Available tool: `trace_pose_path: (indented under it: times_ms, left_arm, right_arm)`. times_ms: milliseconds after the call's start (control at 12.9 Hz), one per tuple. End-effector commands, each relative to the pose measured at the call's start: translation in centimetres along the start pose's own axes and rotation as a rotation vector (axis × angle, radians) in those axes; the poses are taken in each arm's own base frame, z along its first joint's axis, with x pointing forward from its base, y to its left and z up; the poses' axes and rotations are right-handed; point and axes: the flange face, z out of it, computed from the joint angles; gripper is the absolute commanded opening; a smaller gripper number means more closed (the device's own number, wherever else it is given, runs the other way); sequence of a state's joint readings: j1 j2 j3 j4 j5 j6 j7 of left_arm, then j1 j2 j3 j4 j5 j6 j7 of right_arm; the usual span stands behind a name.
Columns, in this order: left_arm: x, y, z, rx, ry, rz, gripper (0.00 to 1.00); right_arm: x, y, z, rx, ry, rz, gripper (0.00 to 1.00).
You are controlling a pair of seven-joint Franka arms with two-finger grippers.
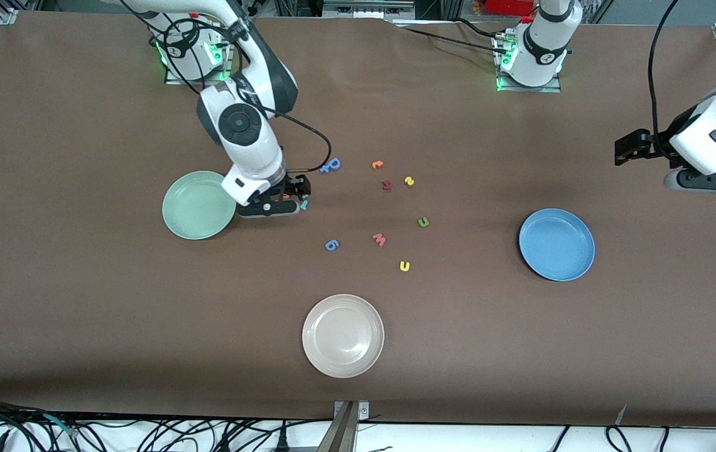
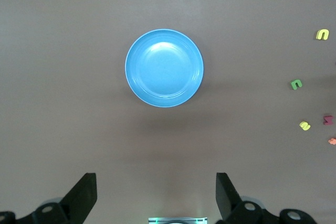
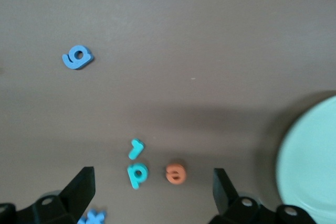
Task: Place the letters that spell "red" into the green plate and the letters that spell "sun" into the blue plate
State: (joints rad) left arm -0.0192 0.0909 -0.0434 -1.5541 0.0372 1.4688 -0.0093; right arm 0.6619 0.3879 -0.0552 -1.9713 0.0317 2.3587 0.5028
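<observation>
Over the table by the green plate: right gripper [image 1: 292,196] hangs low with its jaws spread wide, holding nothing.
Green plate [image 1: 199,205]: just beside the right gripper, toward the right arm's end of the table; nothing lies in it.
Under the right gripper: orange "e" [image 3: 175,173], teal "d" [image 3: 137,174] and teal "r" [image 3: 136,148] lie close together on the table between the spread fingers [image 3: 81,186], none of them touched.
Right wrist view only: these three letters show whole; the front view hides most of them under the gripper. It also shows a blue letter [image 3: 77,57] well apart from the gripper.
Middle of the table: yellow "s" [image 1: 409,181], olive "n" [image 1: 423,222] and yellow "u" [image 1: 404,266] lie scattered between the two grippers, with a pink "w" [image 1: 379,239] near them.
White plate [image 1: 343,335]: nearest the front camera, seen in the front view alone.
Blue plate [image 1: 556,244]: nothing in it, near the left gripper.
Left gripper [image 1: 631,149]: waits high over the left arm's end of the table, jaws wide, holding nothing.
Left wrist view only: shows the left gripper's spread fingers [image 2: 84,195].
</observation>
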Motion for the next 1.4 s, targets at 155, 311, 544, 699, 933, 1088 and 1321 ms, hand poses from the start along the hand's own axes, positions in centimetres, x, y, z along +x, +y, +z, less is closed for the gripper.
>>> trace_pose_path:
  times_ms: [155,311,544,699,933,1088,1321]
  left_arm:
    - [2.0,4.7,2.5,-0.024,0.002,-0.037,1.00]
    - [3.5,9.2,4.9,-0.047,-0.013,-0.081,1.00]
    - [4.6,15.6,10.5,-0.069,-0.009,-0.186,1.00]
    - [3.9,19.4,15.3,-0.079,-0.010,-0.238,1.00]
    - [3.0,24.9,21.5,-0.142,0.007,-0.354,1.00]
    - [2.3,29.7,26.0,-0.125,-0.016,-0.412,1.00]
    - [3.1,32.2,31.5,-0.118,0.012,-0.485,1.00]
  right_arm:
    - [-3.7,-3.4,5.2,-0.018,-0.019,-0.011,0.87]
    - [-4.0,-3.3,6.4,-0.028,-0.030,-0.014,0.82]
    - [-4.4,-3.7,8.7,-0.030,-0.023,-0.028,0.76]
    - [-4.7,-3.5,9.4,-0.039,-0.034,-0.032,0.75]
    - [-4.8,-3.4,9.5,-0.041,-0.037,-0.032,0.69]
    - [-4.9,-3.5,9.6,-0.041,-0.038,-0.033,0.65]
    - [-5.3,-3.7,10.1,-0.048,-0.047,-0.039,0.59]
